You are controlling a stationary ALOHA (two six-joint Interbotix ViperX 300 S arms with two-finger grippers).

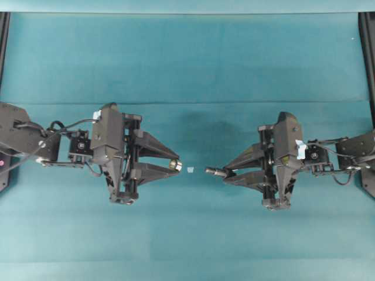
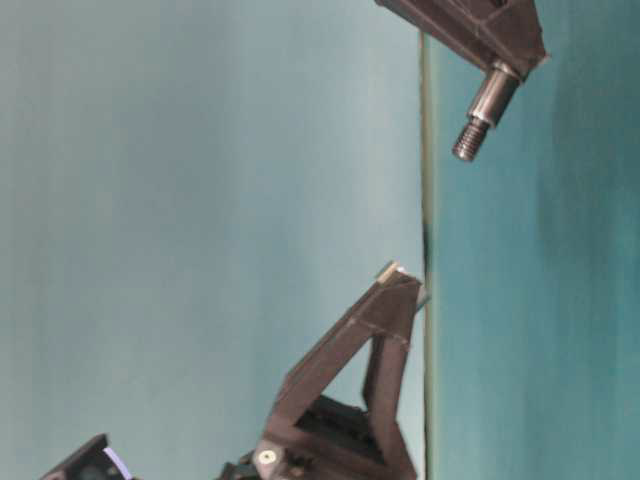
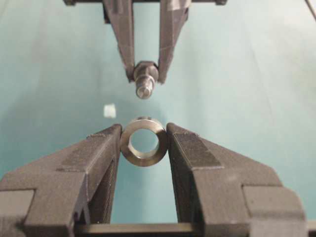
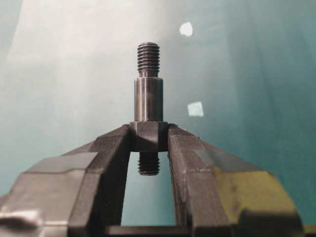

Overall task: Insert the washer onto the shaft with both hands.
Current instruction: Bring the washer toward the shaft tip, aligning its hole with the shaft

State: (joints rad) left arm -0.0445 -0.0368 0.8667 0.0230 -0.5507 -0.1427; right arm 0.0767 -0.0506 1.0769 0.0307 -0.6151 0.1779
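1. The washer [image 3: 144,141], a silver-grey metal ring with a round centre hole, is pinched between the fingertips of the left tool [image 1: 173,165], its hole facing forward in the left wrist view.
2. In the overhead view the washer is seen as a small bright piece at the tips of the left tool, raised off the teal surface [image 1: 187,64].
3. The left tool is held partly closed, its two lattice fingers [image 3: 94,158] pressed against opposite sides of the ring.
4. The shaft [image 4: 148,106], a dark grey stepped rod with threaded ends, is gripped by the right tool [image 4: 148,137] at its thicker hexagonal middle.
5. The fingers of the right tool are drawn close together on that thick section; a smooth cylinder and a narrower threaded end project beyond the tips.
6. In the overhead view the shaft's free end is pointed to the left, toward the washer, with a clear gap between the two parts.
7. A tiny pale square scrap [image 1: 190,170] is seen on the surface in that gap, between the two tools.
8. In the left wrist view the shaft is seen just above the ring's opening, apart from it.
9. Pale blue tape tags are seen on both arms, behind the tools.
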